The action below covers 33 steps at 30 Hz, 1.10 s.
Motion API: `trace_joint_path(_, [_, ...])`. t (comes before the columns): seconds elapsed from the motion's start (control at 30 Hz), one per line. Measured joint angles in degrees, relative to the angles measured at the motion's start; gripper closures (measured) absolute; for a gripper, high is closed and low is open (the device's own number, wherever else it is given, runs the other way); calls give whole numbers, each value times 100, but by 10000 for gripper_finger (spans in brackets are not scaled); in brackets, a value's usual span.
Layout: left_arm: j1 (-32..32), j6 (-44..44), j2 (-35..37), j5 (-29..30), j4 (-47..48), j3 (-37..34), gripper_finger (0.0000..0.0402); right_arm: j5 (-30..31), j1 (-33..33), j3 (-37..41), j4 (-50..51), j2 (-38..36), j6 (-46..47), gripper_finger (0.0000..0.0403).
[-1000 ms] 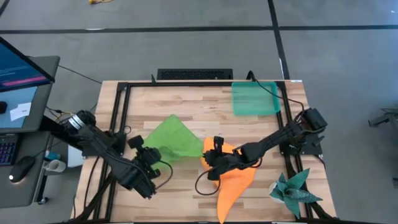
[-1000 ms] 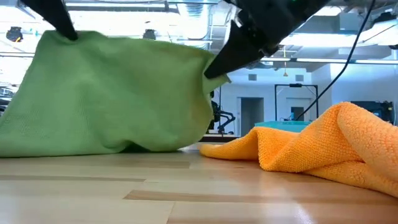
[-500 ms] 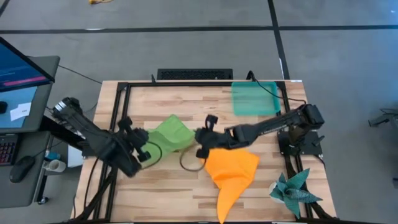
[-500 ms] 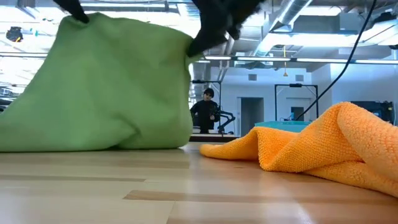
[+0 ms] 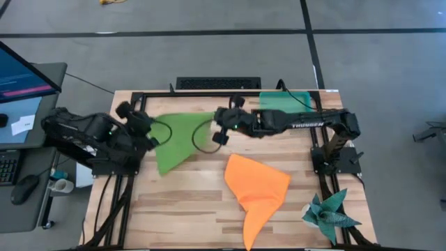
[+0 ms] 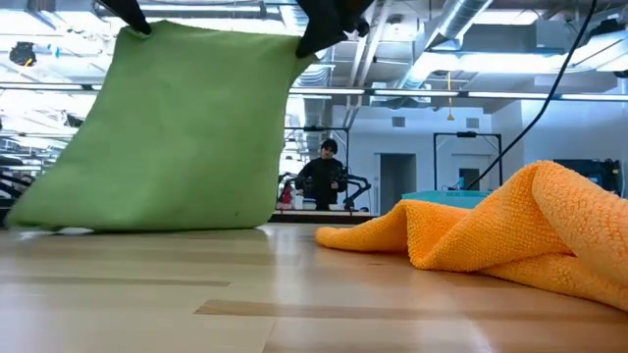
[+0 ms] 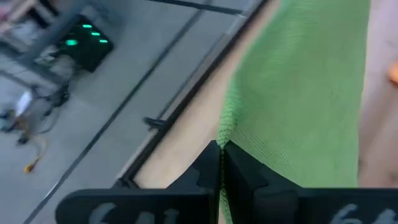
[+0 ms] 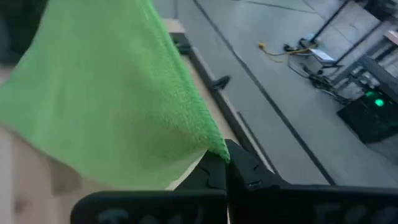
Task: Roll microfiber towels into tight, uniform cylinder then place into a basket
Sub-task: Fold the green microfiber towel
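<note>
Nearest me, by the table's (image 5: 181, 209) front edge, the orange towel (image 5: 258, 192) lies crumpled and untouched. The dark teal spiky potted plant sits at the front right corner.

Further back, both my arms have carried the green towel (image 5: 178, 136) away from the middle of the table toward the back edge. A second ago it was already held up by both grippers next to the orange one; now it hangs stretched between the two grippers. The left gripper (image 5: 148, 132) is clamped on one corner near the back left and the right gripper (image 5: 221, 122) is clamped on the opposite corner near the middle of the back edge. I read that as spreading the cloth out flat before any rolling starts, so the task is still early.

At the back right corner the basket (image 5: 282, 108) holds nothing that I can see.

The low view shows what the overhead cannot: the green towel (image 6: 186, 137) hangs as a sheet with its lower edge resting on the wood. It also shows a person (image 6: 322, 176) standing far off in the room. Each wrist view confirms its jaws pinched shut on a hem corner of the green towel (image 7: 298, 93), (image 8: 112, 99).
</note>
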<state>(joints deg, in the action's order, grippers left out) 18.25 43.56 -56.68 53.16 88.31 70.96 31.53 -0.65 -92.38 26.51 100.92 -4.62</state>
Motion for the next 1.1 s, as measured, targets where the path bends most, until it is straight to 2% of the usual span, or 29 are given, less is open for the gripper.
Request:
trace_joint_path(0.13, [-542,-480,191,560,-194,2,400,-9,-308,-105,-76,2,118,398])
trace_joint_path(0.33, [-1146,-1910,245,1379,-1127,2,400,15,-619,-105,-484,9,120,397])
trace_joint_path(0.63, [-1614,-4090,157,2111,-2697,7,400,342,-596,-98,-918,-84,-653,398])
trace_joint_path(0.77, [-1689,-4085,157,2054,-2743,7,400,466,-424,-97,-839,-189,-882,398])
trace_joint_path(0.83, [-1692,-3950,162,1769,-2682,7,400,464,-281,-100,-851,-230,-1086,398])
trace_joint_path(0.87, [-1694,-3776,166,1421,-2654,7,400,433,-199,-105,-834,-253,-1182,398])
trace_joint_path(0.93, [-1670,-3449,166,303,-2586,7,400,395,-29,-96,-682,-330,-1343,398])
trace_joint_path(0.97, [-1664,-3395,160,-150,-2534,7,400,567,60,-97,-793,-334,-1387,399])
trace_joint_path(1.0, [-1663,-3388,148,-297,-2462,7,400,908,136,-100,-942,-332,-1447,399])
trace_joint_path(1.07, [-1727,-3285,99,265,-2238,7,400,1770,261,-100,-1047,-334,-1523,399])
trace_joint_path(1.1, [-1765,-3128,86,651,-2137,7,400,1951,285,-100,-1045,-334,-1535,398])
